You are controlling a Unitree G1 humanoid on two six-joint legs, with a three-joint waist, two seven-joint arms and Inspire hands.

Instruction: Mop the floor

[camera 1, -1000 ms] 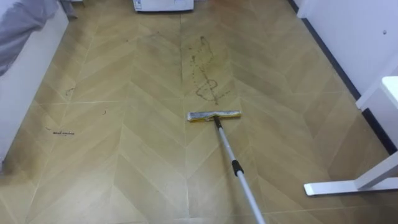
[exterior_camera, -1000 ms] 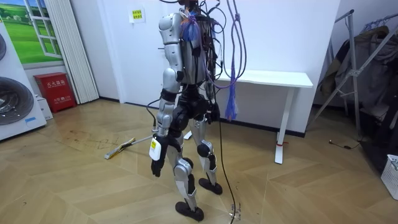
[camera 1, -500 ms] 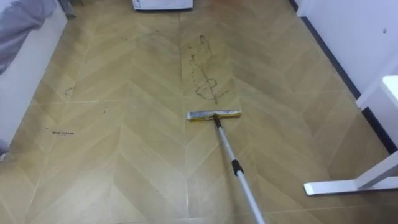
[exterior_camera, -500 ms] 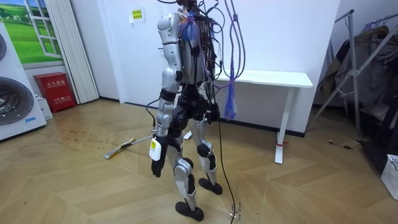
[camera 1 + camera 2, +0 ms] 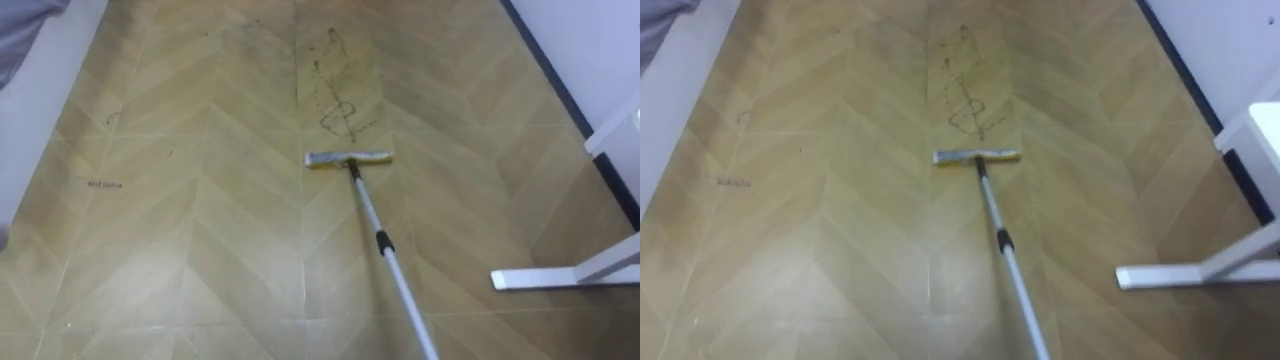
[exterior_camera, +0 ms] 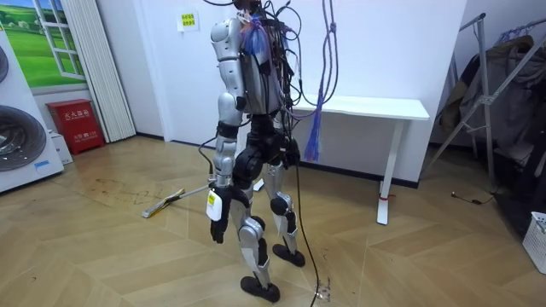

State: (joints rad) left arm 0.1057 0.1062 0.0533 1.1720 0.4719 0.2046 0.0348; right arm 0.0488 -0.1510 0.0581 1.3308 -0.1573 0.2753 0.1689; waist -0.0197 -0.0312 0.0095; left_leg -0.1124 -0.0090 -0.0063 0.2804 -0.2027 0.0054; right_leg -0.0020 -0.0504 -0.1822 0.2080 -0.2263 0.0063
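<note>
A flat mop head (image 5: 348,159) lies on the herringbone wood floor (image 5: 200,250), near the middle of the eye views. Just beyond it, at 12 o'clock, is a dark scribbled stain (image 5: 338,110). The mop's pole (image 5: 385,250) runs toward 5 o'clock; what holds its top cannot be told. In the room view the robot stands upright, left hand (image 6: 216,228) hanging at its side; whether open or closed cannot be told.
</note>
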